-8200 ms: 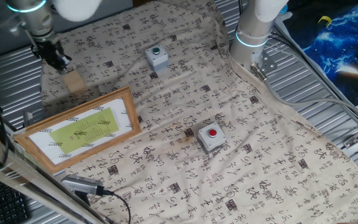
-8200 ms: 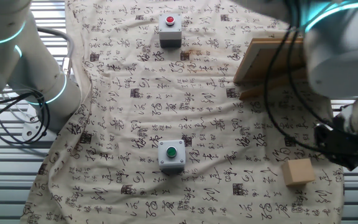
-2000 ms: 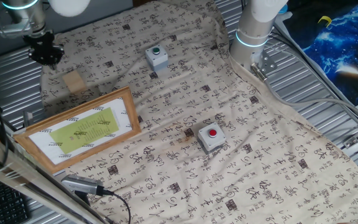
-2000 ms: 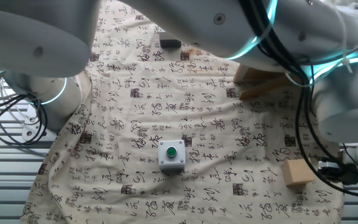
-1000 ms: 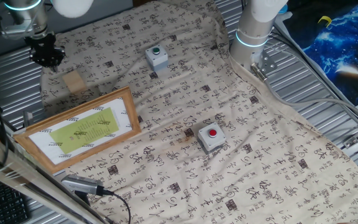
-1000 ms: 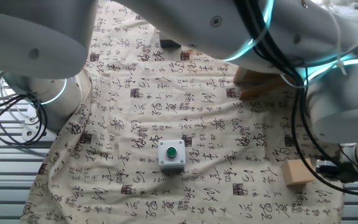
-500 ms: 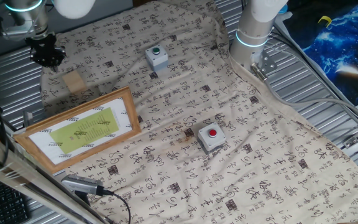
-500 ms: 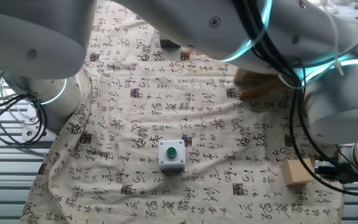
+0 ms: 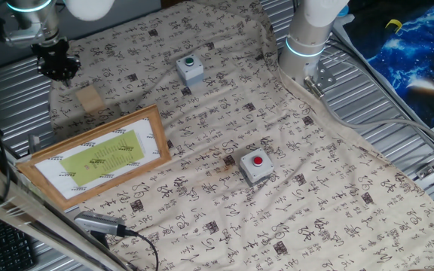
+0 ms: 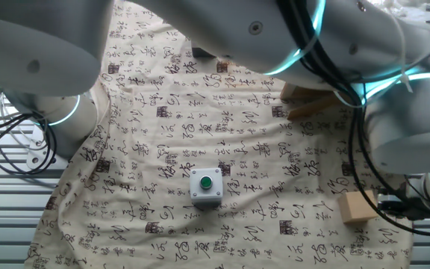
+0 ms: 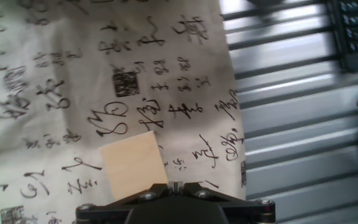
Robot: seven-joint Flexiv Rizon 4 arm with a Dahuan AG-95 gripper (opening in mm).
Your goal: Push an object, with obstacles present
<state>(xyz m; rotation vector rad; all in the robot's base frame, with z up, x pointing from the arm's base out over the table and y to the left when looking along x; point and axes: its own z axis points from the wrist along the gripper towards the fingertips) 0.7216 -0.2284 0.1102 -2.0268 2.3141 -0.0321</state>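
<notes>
Currently the gripper [image 9: 59, 66] sits at the upper left of one fixed view, just above the wooden block [image 9: 89, 98] in the picture and apart from it. Its fingers look drawn together into one dark tip with nothing between them. In the hand view only the dark base of the gripper shows along the bottom edge, so the finger gap cannot be confirmed there. That view shows the wooden block [image 11: 133, 172] at lower centre, lying flat on the patterned cloth [image 11: 73, 74], near the cloth's right edge.

In the other fixed view the wooden block [image 10: 356, 207] lies at lower right, and the gripper [image 10: 399, 205] stands just to its right; contact cannot be judged.

Item count:
- One wooden block.
- Two grey button boxes: the green-button box [image 9: 190, 69] at upper centre and the red-button box [image 9: 256, 165] at centre of one fixed view.
- One framed picture [image 9: 96, 156] at left, just below the block.

The green-button box [image 10: 205, 186] and the red-button box are well apart from the block.
</notes>
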